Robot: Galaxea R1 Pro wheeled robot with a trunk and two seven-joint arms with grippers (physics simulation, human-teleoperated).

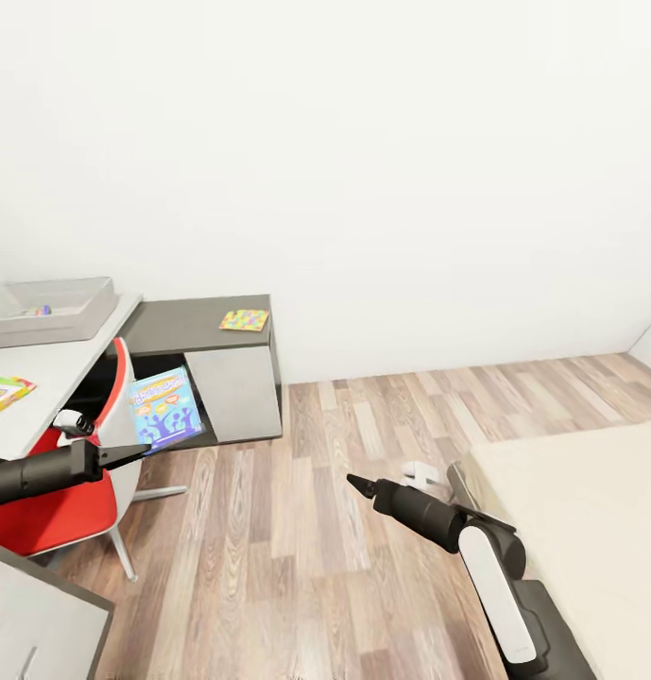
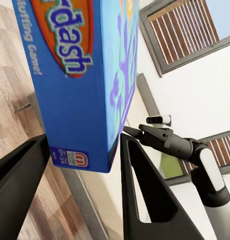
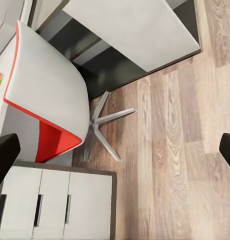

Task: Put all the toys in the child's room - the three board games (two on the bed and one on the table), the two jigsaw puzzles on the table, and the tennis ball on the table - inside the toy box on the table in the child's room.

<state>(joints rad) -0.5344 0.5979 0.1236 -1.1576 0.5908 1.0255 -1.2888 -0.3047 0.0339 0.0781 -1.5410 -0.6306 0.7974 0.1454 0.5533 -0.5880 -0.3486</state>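
Wood floor (image 1: pixel 363 567); left hand (image 1: pixel 141 453) gripping board game (image 1: pixel 164 408)

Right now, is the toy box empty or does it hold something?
Not empty: the toy box holds one small multicoloured item; what it is cannot be told. The blue board game is outside, in the left end effector.

The flat blue printed-card board game box (image 2: pixel 79 85) looked smooth and slightly glossy. The brown wood-plank floor (image 1: pixel 363 453) showed matt grain, and the red-and-white moulded plastic chair (image 3: pixel 44 100) had bright metal legs.
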